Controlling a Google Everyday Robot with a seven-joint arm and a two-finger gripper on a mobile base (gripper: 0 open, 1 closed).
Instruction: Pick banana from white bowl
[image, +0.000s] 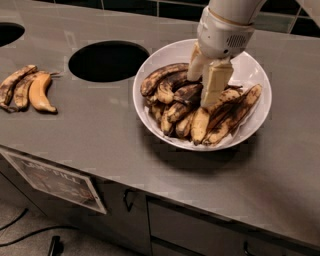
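Banana (186, 93): brown-black, gently curved, seemingly mid-pile in the bowl.
White bowl (252, 65): glossy, round, wide, toward the bench's back right.
Gripper (201, 92): cream, lowered onto the pile; its hold cannot be told.
Bench (100, 130): matte grey metal.

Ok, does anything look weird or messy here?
Yes. The bananas in the white bowl are overripe, mostly brown-black. Three small bananas lie loose on the counter far to the left, outside the bowl. The gripper is down among the bowl's bananas. Nothing looks spilled or broken.
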